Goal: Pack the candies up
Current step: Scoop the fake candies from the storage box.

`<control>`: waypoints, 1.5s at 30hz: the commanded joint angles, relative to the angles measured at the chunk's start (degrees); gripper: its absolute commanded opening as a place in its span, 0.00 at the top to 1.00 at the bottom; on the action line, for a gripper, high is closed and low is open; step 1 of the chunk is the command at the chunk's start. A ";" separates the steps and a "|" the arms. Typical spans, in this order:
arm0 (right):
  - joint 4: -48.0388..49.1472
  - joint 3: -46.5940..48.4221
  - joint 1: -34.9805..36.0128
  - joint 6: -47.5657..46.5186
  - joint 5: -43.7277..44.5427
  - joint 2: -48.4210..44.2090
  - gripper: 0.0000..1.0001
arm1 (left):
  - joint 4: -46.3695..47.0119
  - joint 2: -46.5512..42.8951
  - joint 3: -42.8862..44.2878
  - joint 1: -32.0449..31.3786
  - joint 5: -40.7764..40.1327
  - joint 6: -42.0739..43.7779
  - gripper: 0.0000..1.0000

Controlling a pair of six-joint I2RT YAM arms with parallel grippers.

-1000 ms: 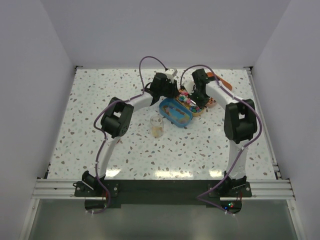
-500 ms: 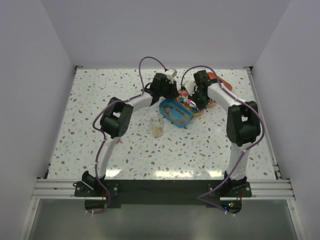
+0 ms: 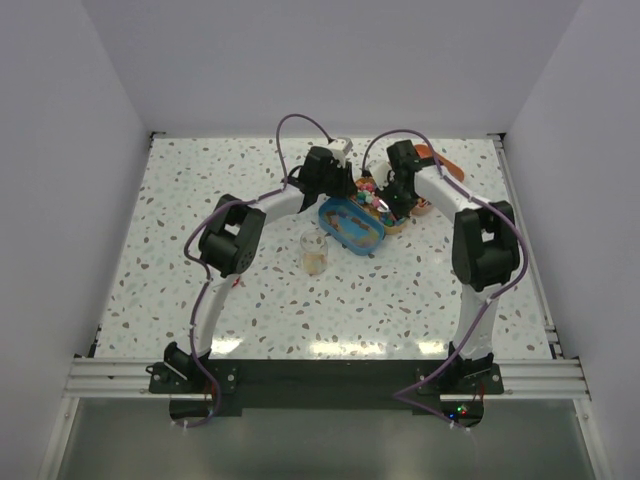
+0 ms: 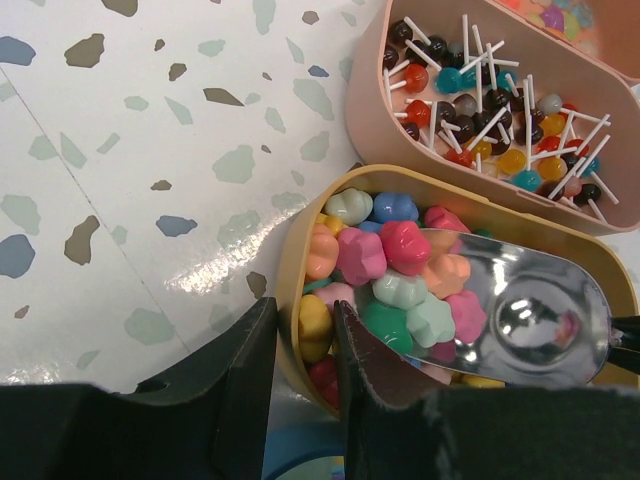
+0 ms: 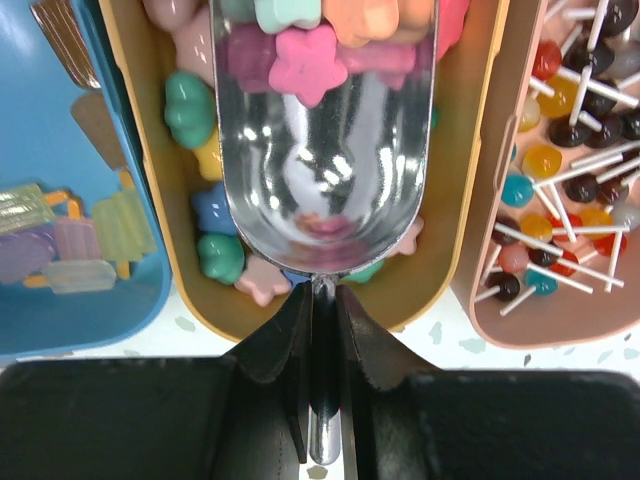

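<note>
Right gripper [image 5: 318, 300]: jaws closed tight on the scoop [image 5: 330, 190] handle.
Left gripper [image 4: 300, 345]: jaws pinching the yellow tin [image 4: 288, 270] wall.
Candies [image 4: 404, 245]: heaped in that tin, several on the scoop's bowl.
Lollipop tin [image 4: 362, 110]: just beside.

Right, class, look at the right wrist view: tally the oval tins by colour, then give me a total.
blue tin: 1
yellow tin: 1
pink tin: 1
Total: 3
</note>
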 commanded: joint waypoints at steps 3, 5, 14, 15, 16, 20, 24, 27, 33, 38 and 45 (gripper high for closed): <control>4.62 3.55 1.00 2.91 -5.61 1.15 1.00 | 1.01 -4.05 -0.71 -0.79 3.14 -1.77 0.67; 4.62 3.02 0.91 3.00 -5.00 0.62 1.00 | 0.66 -4.22 -0.63 -0.62 2.61 -1.94 0.67; 5.85 -2.34 0.38 0.36 -2.27 -3.33 1.00 | -0.13 -5.27 -0.98 0.79 2.35 -2.91 0.65; 6.28 -3.04 0.30 0.28 -2.19 -3.59 1.00 | -0.31 -5.36 -0.98 0.79 2.26 -2.65 0.64; 6.38 -3.39 0.21 0.28 -2.19 -3.77 1.00 | -0.40 -5.63 -0.98 1.05 2.26 -2.56 0.63; 8.04 -5.94 0.03 0.80 -2.27 -5.88 1.00 | -0.31 -6.85 -1.33 1.23 2.34 -2.12 0.60; 10.68 -8.14 -0.41 1.77 -2.54 -8.25 1.00 | 0.30 -8.35 -2.03 1.67 2.61 -2.29 0.54; 11.65 -9.11 -0.58 2.12 -2.27 -8.87 1.00 | 0.31 -10.20 -2.73 2.02 2.52 -2.12 0.50; 14.19 -11.65 -1.37 2.65 -2.10 -10.27 1.00 | -0.66 -15.03 -4.84 3.34 1.64 -1.59 0.45; 17.18 -14.29 -2.34 3.00 -3.85 -12.73 1.00 | -2.07 -20.04 -7.39 4.57 0.68 -1.15 0.38; 24.48 -19.22 -2.78 3.96 -8.16 -15.20 1.00 | -4.96 -27.59 -13.36 6.67 -2.13 1.22 0.31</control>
